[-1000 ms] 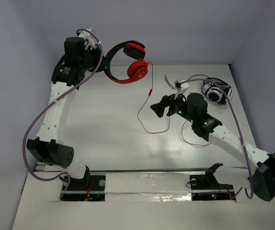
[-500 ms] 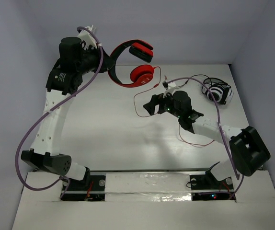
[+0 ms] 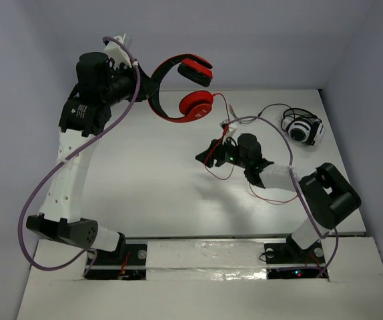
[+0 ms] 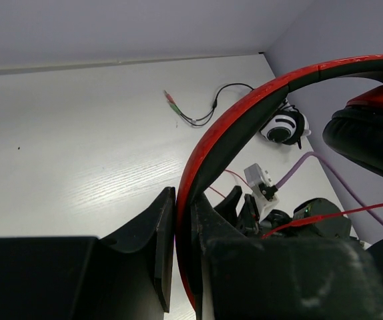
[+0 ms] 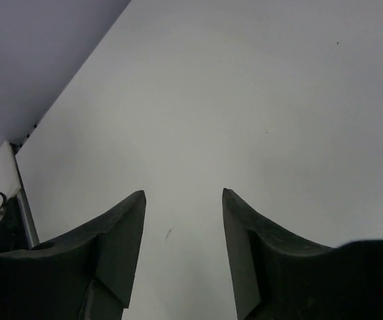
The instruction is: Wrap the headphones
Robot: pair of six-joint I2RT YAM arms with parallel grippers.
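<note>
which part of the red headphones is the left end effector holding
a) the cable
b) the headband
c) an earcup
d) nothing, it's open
b: the left wrist view shows the left end effector shut on the headband of the red headphones.

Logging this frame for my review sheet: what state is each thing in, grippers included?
headphones: lifted off the table, held by the headband.
red cable: unwrapped, hanging loose.
left gripper: shut on the headband.
right gripper: open, nothing between its fingers.
white and black headphones: lying on the table, dark cable loose.
</note>
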